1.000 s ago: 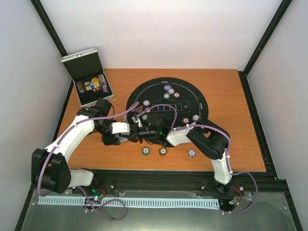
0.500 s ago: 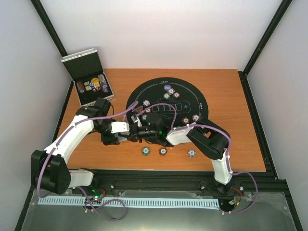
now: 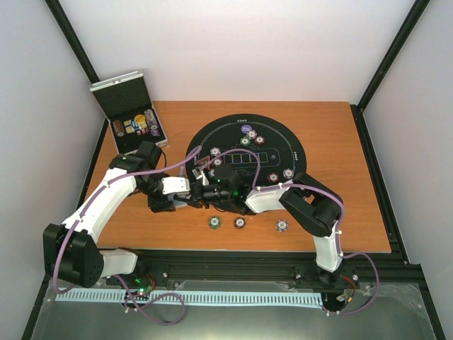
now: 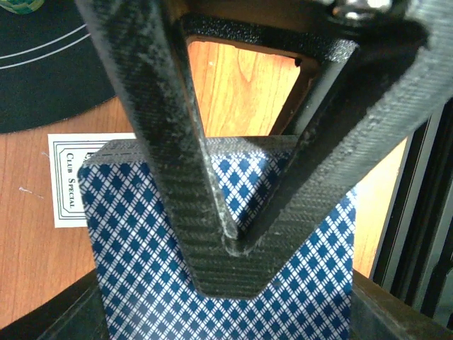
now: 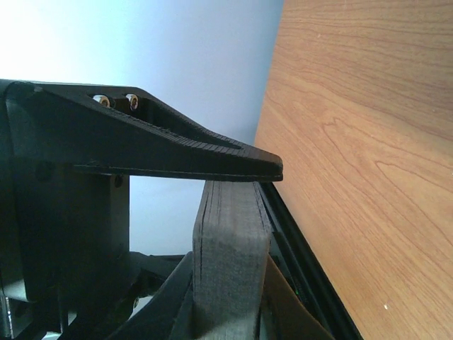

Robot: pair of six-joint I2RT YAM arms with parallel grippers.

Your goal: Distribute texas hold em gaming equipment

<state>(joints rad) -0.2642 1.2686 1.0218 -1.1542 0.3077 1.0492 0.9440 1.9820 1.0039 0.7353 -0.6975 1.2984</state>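
My two grippers meet over the wood just in front of the black round mat point(image 3: 283, 142). My left gripper point(image 3: 172, 200) point(image 4: 233, 322) is shut on the deck of blue-checked cards point(image 4: 141, 234), its fingers on the long sides. A black V-shaped finger point(image 4: 219, 262) of my right gripper point(image 3: 203, 195) point(image 5: 233, 283) lies across the deck's back. In the right wrist view the deck point(image 5: 230, 262) stands edge-on under the upper finger point(image 5: 212, 159); the lower finger's contact is hidden. Green point(image 3: 214, 222), maroon point(image 3: 240, 222) and purple-white point(image 3: 282, 226) chips lie on the wood.
Several chips sit on the mat, for instance one point(image 3: 216, 151) at its left and one point(image 3: 287, 173) at its right. An open metal case point(image 3: 117, 95) with chips stands at the far left corner. A white card point(image 4: 67, 177) printed "Club Special" lies under the deck.
The left arm's elbow has shifted slightly to the left. Both grippers stay together at the deck.
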